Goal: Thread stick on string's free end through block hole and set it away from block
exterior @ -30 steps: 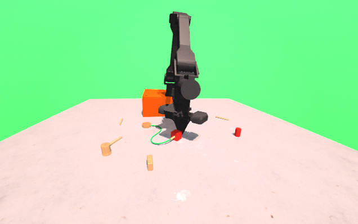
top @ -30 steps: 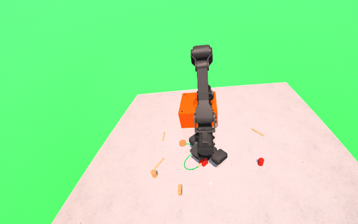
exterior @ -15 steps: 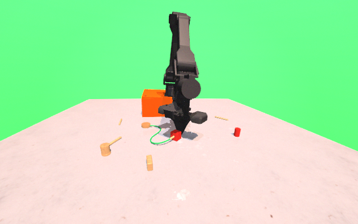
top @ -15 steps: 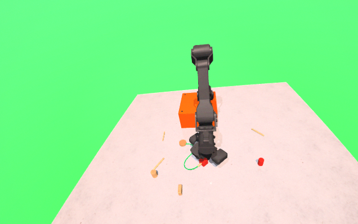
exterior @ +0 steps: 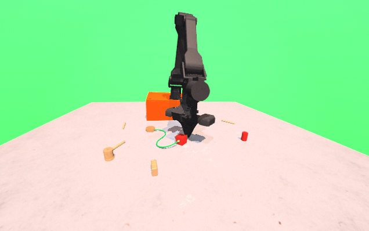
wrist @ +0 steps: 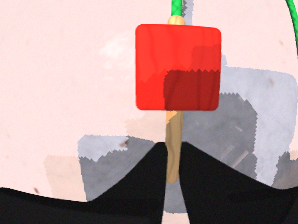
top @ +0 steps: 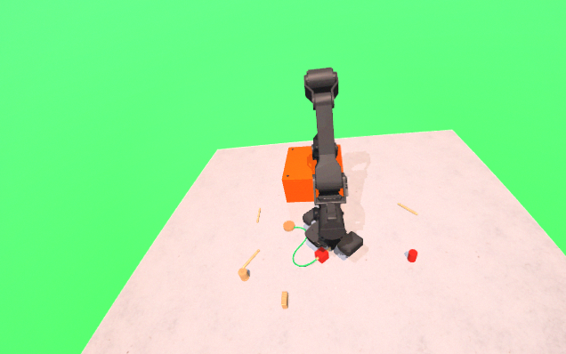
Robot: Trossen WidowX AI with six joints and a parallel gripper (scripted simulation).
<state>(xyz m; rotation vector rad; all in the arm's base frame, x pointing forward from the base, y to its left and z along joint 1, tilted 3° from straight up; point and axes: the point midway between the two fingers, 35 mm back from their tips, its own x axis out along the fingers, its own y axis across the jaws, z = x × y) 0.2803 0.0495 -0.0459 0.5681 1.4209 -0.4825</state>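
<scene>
The small red block sits on the table. The wooden stick runs through its hole. In the wrist view only its short string end shows beyond the far face, and a longer part stands out on the near side. My gripper is shut on that near part, with the fingertips close to the block. The green string lies outside the block and curves back to the round wooden button.
A wooden mallet and a small wooden piece lie at the left front. Loose sticks lie left and right. A red cylinder stands right. An orange box is behind.
</scene>
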